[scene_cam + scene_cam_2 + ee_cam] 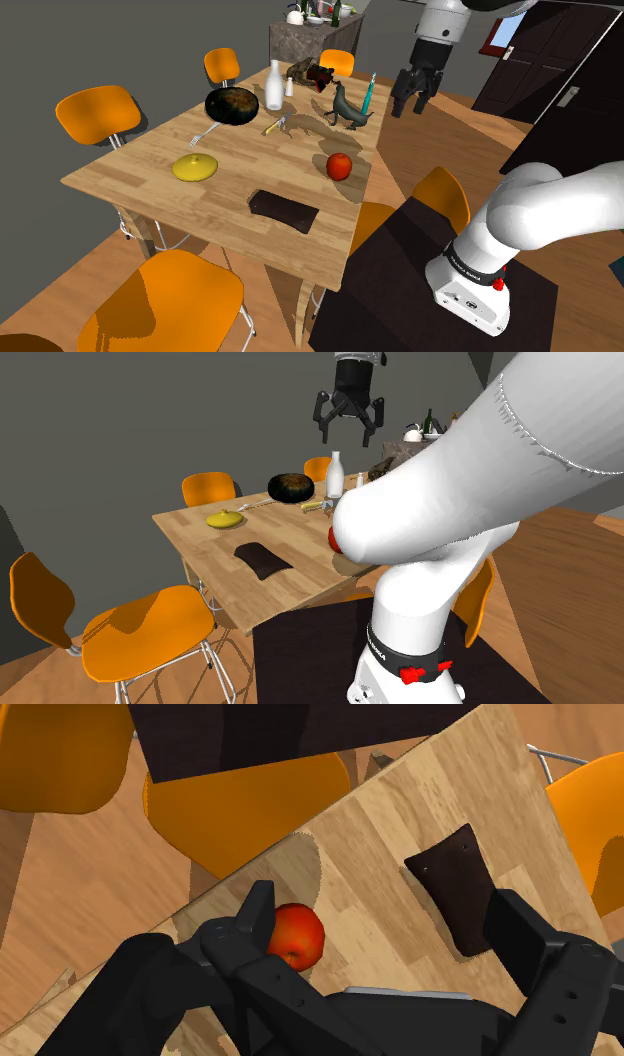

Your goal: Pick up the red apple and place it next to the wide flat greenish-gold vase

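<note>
On the wooden table (240, 160), close to the edge facing the stand (400, 265): red apple (339, 166), resting free. Toward the shoulder view's left, well apart from the apple: wide flat yellow-gold vase (195, 167). Near the table's front edge, between the two: dark brown flat pad (284, 210). Farther back: dark round bowl (232, 104), white bottle (274, 86), grey seal figurine (345, 108). High above table level: black gripper (411, 103), fingers spread apart, holding nothing. Around the table: orange chairs (97, 113).
</note>
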Robot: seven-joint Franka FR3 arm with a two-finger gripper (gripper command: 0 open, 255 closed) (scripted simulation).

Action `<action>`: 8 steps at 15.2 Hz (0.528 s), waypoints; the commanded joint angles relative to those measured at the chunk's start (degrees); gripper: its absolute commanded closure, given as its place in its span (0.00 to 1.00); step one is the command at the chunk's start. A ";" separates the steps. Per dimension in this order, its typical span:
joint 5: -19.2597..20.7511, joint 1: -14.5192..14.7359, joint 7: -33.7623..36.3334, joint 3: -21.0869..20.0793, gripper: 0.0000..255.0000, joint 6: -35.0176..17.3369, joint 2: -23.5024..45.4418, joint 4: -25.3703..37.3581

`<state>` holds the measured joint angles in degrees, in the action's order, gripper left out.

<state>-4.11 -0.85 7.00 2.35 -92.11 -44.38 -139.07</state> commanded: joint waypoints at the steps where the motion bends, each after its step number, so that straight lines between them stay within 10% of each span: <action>1: 0.00 0.00 0.00 0.00 0.00 0.00 0.00 0.00; 8: 2.98 1.90 -15.65 6.91 0.00 -9.48 13.24 1.11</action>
<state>-1.45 0.73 -6.22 8.33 -99.89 -33.18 -137.91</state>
